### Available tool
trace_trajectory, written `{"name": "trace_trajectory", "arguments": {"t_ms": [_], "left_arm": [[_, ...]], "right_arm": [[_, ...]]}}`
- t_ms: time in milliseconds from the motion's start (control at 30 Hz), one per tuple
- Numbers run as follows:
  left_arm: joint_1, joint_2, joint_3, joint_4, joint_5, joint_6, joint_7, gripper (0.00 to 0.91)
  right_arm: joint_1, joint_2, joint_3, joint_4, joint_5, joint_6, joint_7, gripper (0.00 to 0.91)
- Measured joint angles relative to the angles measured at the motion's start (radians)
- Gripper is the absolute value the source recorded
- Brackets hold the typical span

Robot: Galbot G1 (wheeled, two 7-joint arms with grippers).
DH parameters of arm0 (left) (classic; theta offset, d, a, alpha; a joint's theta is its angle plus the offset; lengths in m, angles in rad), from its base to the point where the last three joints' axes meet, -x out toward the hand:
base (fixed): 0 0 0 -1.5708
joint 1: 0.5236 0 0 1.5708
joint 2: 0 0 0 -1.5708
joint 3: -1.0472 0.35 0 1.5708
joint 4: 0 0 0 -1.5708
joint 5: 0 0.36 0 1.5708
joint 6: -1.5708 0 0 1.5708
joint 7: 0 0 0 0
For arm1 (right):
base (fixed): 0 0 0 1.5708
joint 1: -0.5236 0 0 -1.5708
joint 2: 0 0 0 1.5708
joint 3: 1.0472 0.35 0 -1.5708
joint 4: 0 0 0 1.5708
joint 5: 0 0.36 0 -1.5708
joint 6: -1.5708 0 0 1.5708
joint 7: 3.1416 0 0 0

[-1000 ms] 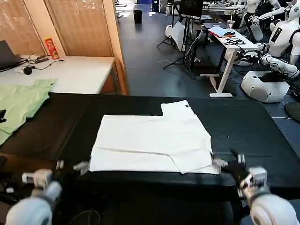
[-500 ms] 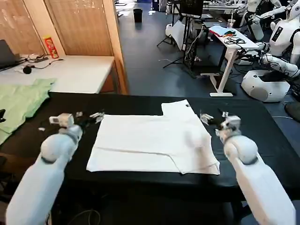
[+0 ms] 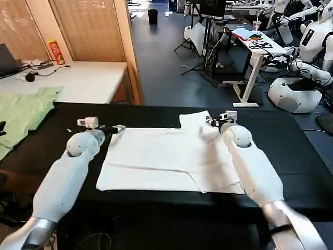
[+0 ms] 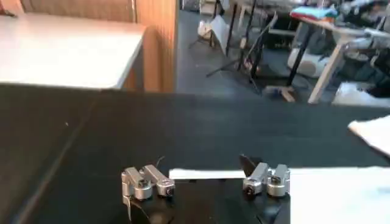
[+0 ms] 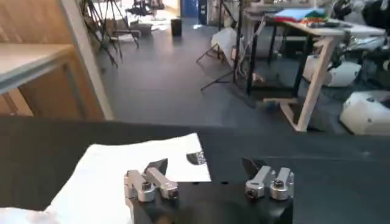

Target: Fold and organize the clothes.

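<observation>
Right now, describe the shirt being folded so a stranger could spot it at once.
Find the long black table in front of the robot. The white T-shirt lies flat in its middle, partly folded, between the left hand and the right hand, which are at its far corners. It is plain white, unlike the light green garment at the table's left end.

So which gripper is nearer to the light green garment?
Left. The left gripper is at the white T-shirt's far left corner, nearer the light green garment; the right gripper is at its far right sleeve.
</observation>
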Motion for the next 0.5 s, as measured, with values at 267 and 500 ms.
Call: {"name": "trace_trajectory", "arguments": {"t_ms": [267, 500], "left_arm": [[-0.023, -0.019, 0.002, 0.063, 0.019, -0.016, 0.007, 0.878], [-0.026, -0.036, 0.0, 0.111, 0.037, -0.03, 0.012, 0.722]], "right_arm": [[0.015, 0.02, 0.008, -0.063, -0.028, 0.002, -0.023, 0.878], [0.011, 0.02, 0.006, -0.082, -0.04, 0.006, -0.042, 0.878]]}}
